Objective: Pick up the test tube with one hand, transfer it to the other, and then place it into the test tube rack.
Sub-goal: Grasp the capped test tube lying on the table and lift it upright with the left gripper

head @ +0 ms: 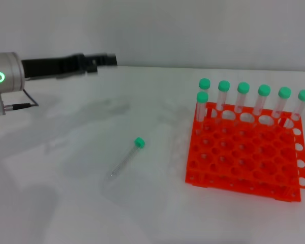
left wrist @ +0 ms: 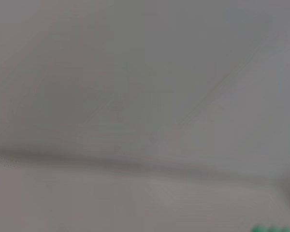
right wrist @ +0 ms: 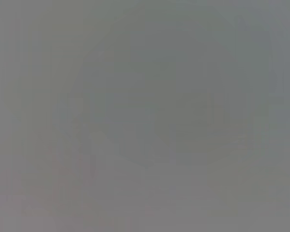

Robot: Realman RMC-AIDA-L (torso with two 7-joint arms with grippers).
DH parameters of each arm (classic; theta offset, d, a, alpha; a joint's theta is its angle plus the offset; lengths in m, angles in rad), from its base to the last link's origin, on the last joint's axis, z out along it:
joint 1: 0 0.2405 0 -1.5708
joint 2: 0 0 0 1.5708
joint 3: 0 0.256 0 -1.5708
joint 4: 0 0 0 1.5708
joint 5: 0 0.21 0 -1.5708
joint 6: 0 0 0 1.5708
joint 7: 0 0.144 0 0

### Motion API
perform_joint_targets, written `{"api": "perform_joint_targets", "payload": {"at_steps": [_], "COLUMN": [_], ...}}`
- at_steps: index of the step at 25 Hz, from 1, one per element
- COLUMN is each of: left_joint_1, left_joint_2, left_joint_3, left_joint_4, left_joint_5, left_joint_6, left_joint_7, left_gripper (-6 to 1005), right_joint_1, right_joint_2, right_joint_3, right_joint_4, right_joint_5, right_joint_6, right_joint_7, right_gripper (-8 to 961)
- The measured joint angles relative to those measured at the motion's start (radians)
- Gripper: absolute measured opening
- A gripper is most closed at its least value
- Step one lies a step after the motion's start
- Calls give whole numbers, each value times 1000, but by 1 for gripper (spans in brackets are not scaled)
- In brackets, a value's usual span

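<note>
While lying flat, test tube [head: 126,158] sits well apart from left claw [head: 105,59].

Left end effector [head: 104,60] raised, extended forward.

A white table [head: 66,203] fills most of the head view, its smooth surface evenly lit and carrying only soft, faint shadows. Behind its far edge rises a plain pale grey wall [head: 203,30], bare and unmarked. The left wrist view shows blurred grey surfaces crossed by a dim darker line
</note>
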Motion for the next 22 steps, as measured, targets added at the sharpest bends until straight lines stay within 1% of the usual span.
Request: {"api": "perform_joint_targets", "payload": {"at_steps": [3,5,6,7,11,13,17,20,22], "left_joint_1": [-97,-154,-208,-208,-305,-347,-390,-412,-429], "left_joint_2": [2,2,-1,-1,-15,-18,-30,-53,-74], "left_joint_3": [0,0,0,0,1,1,1,1,1], "left_joint_4": [-39,-39,-36,-36,-21,15,91,128,132], "left_joint_5": [255,386,495,495,715,839,965,1038,1087], "left_joint_6": [11,30,49,49,61,63,61,41,17], "left_joint_7": [-200,-308,-383,-383,-535,-626,-729,-752,-752], "left_gripper": [874,874,874,874,874,874,874,874,874], "right_joint_1": [-2,-3,-2,-1,10,14,23,30,34], "right_joint_2": [0,-1,-1,-1,0,0,3,4,4], "right_joint_3": [1,2,2,2,2,2,3,3,3], "right_joint_4": [-6,-13,-16,-18,-20,-23,-27,-27,-26], "right_joint_5": [3,4,4,4,5,5,5,5,5], "right_joint_6": [-23,-39,-45,-52,-62,-62,-75,-85,-92], "right_joint_7": [0,-2,-3,-5,-8,-8,-8,-8,-8], "right_gripper": [867,867,867,867,866,866,866,866,865]}}
